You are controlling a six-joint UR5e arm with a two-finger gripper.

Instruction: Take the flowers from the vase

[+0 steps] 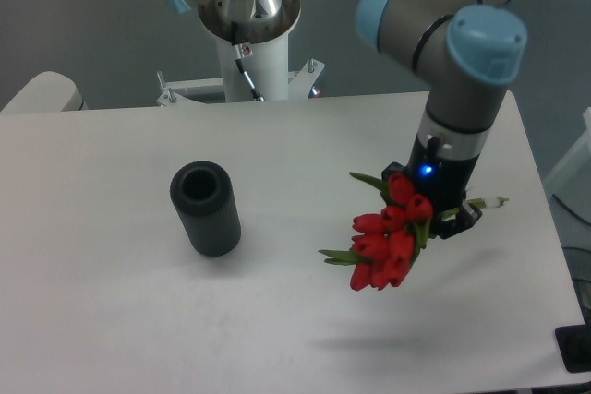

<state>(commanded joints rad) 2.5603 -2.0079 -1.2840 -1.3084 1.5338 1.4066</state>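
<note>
Currently, fixed camera: the gripper hangs above the white table, its jaws clenched on the stems of the flowers. Red buds hang just below and left of the jaws, tilted down; the stem ends stick out to their right. Well left of the jaws, the vase stands upright with an empty mouth.

The table looked smooth and matt white. The vase was dull, finely ribbed dark grey. The flowers had glossy red buds. The arm wore smooth grey and blue plastic.
</note>
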